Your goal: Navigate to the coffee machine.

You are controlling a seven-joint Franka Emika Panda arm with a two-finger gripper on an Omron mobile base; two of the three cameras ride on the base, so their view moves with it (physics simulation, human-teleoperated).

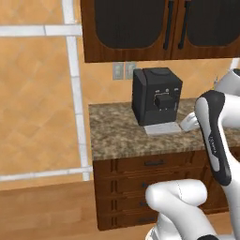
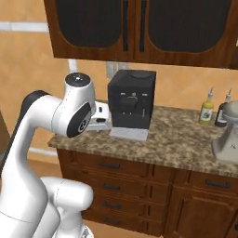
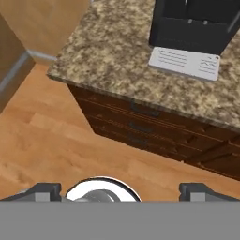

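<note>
Coffee machine (image 1: 156,96) on the speckled counter (image 1: 117,136), near its left end.
My fingers (image 3: 43,191) are spread wide and hold nothing, above the wood floor (image 3: 56,145) before the drawers (image 3: 140,126). I can read no writing on the machine.

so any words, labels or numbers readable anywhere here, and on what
No readable text anywhere.
Robot arm: faint marking along the dark strip, too small to read.
Coffee machine: knobs and small marks, no legible lettering.
Two bottles on the counter: labels too blurred to read.
</note>
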